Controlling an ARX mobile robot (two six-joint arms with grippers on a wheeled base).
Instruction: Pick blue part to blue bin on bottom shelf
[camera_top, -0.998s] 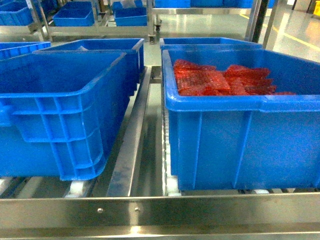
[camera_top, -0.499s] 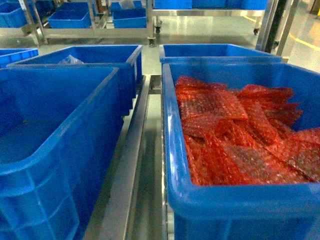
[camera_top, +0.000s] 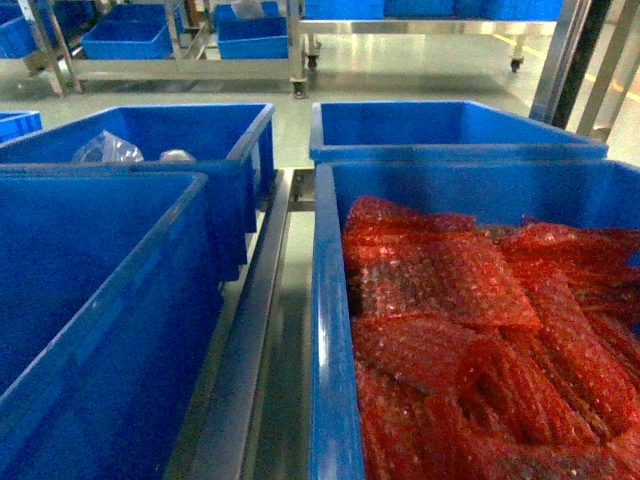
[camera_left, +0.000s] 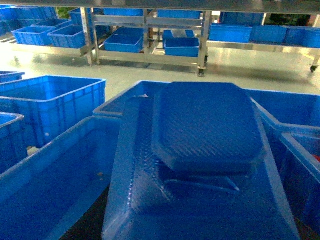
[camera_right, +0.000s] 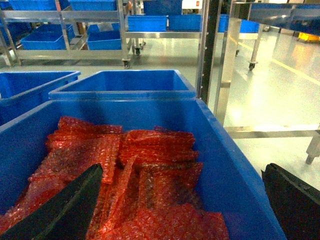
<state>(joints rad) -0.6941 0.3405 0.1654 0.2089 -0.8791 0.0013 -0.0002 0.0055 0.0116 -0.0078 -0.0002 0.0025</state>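
A large blue part (camera_left: 205, 130), a moulded piece with a ribbed raised top, fills the left wrist view and hangs over an empty blue bin (camera_left: 60, 175). It sits right at my left gripper, whose fingers are hidden under it. That empty bin (camera_top: 90, 300) is at the near left of the head view, where neither gripper shows. My right gripper (camera_right: 182, 172) is open, its black fingers (camera_right: 75, 205) straddling the right wall of a bin of red bubble wrap (camera_right: 140, 165). A steel rail (camera_top: 250, 330) of the rack runs between the bins; I cannot tell which tier it is.
The bin of red bubble wrap (camera_top: 460, 330) is at the near right. Behind it stands an empty blue bin (camera_top: 450, 125), and at the back left a bin (camera_top: 190, 130) holds clear-wrapped items. Steel rack posts (camera_right: 212, 55) rise at the right. More racks with bins stand across the floor.
The head view has risen and moved forward: the rack's front bar and the bins' front walls have dropped out of sight, and I now look down into the bins.
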